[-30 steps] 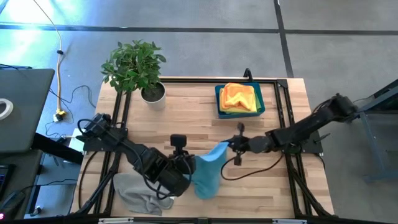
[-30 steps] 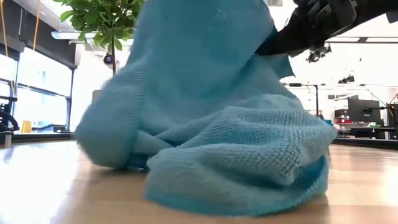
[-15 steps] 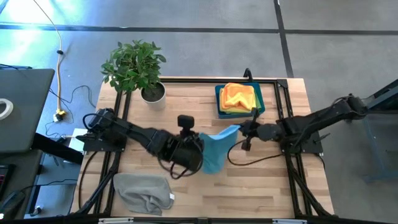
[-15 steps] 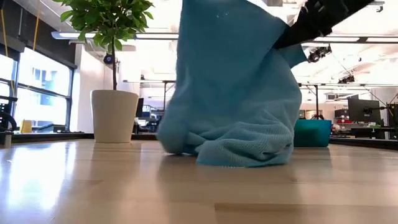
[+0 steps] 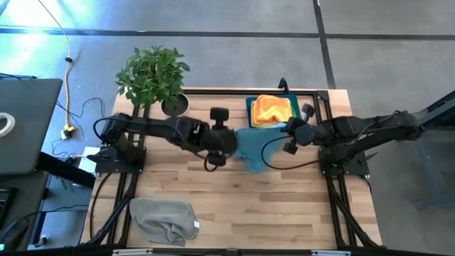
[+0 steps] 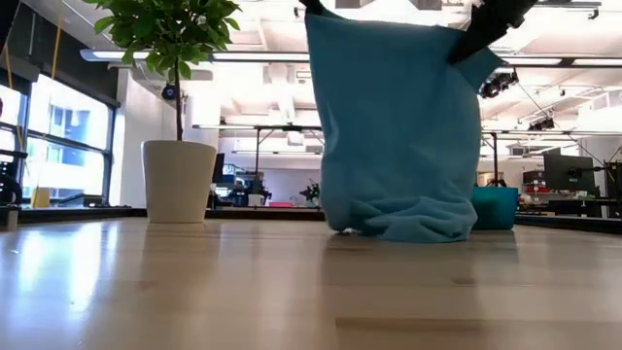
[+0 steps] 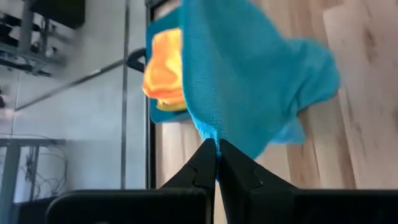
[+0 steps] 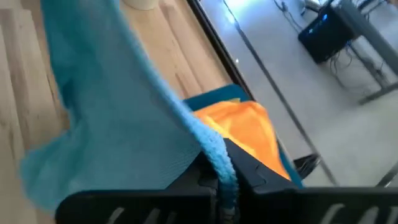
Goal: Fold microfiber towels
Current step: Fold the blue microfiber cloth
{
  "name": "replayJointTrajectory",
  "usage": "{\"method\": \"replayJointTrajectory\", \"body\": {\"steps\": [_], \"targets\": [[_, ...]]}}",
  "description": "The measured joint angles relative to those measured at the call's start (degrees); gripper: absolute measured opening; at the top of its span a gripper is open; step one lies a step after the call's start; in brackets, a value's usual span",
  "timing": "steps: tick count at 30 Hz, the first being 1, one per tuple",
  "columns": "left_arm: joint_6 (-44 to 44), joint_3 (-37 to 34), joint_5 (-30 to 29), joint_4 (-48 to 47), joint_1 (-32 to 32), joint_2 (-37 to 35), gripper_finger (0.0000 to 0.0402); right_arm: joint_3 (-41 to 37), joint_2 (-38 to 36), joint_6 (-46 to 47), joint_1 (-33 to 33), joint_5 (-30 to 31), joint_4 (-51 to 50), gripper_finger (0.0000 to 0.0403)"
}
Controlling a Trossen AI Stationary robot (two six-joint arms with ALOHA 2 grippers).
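Low view: both grippers pinch the light blue towel [image 6: 398, 146] over the wooden table [image 6: 194, 292], potted plant [image 6: 178, 107] behind.

Both arms are reaching in toward the middle of the far half of the tabletop, facing each other. The left gripper [image 5: 229, 136] is pinching one upper corner of the light blue towel [image 5: 250, 144] with its fingers [image 7: 205, 165] pressed together. The right gripper [image 5: 287, 128] is clamping the opposite corner the same way.
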Motion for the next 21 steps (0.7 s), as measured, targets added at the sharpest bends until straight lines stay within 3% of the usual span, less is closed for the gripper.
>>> {"method": "replayJointTrajectory", "body": {"steps": [5,8,10,12,15,17,19,21], "targets": [[1.9,0.1,-2.0,3.5,2.5,-2.5,0.0001,3.6,0.0,-10.1,-1.1,2.6,-0.3,0.0],[2.9,0.0,-10.4,5.0,3.6,-4.8,0.0,5.1,0.0,-15.7,-1.7,11.6,0.8,0.0],[0.3,0.2,-14.5,7.3,3.7,-5.6,0.0,6.3,0.1,-16.8,-1.9,12.9,1.0,0.0],[-2.8,0.0,-8.6,5.9,2.9,-6.9,0.0,7.8,0.0,-16.0,-1.9,5.3,0.7,0.0],[-4.1,0.0,10.4,5.6,1.1,-8.3,0.0,9.8,0.1,-13.8,-1.4,-13.2,0.1,0.0],[-1.3,0.0,19.7,5.5,0.0,-8.5,0.0,11.4,0.1,-15.1,-1.3,-21.1,0.2,0.0],[3.1,0.0,18.8,5.5,-1.1,-8.7,0.0,13.5,0.1,-16.1,-1.1,-17.5,0.3,0.0],[5.6,0.0,6.9,6.1,-2.0,-8.9,0.0,15.4,0.3,-14.5,-0.6,-5.1,1.5,0.0]]}}
